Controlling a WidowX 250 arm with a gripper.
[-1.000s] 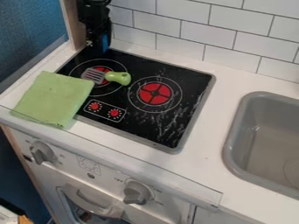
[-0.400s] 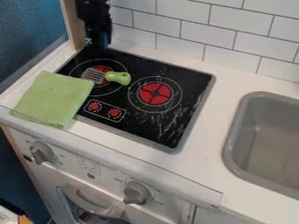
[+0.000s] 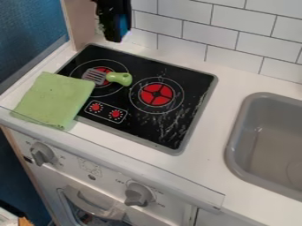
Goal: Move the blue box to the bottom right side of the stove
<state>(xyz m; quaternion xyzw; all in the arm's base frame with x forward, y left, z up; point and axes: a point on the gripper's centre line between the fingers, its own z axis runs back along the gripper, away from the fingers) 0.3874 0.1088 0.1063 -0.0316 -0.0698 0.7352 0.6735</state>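
My black gripper (image 3: 115, 32) hangs at the upper left, above the stove's back left corner and in front of the tiled wall. A small part of the blue box (image 3: 122, 22) shows between its dark fingers, which are shut on it; they hide the rest. Below lies the black stove top (image 3: 138, 122), with two red burners and a scuffed right half. Its bottom right corner is bare.
A spatula with a green handle (image 3: 119, 79) lies over the left burner. A folded green cloth (image 3: 54, 99) covers the stove's left front edge. To the right is a grey sink (image 3: 231, 152); a wooden post (image 3: 81, 22) stands left of the gripper.
The gripper has risen and shifted right from the stove's back left corner, and the blue patch has moved along with it. Spatula and cloth have stayed put.
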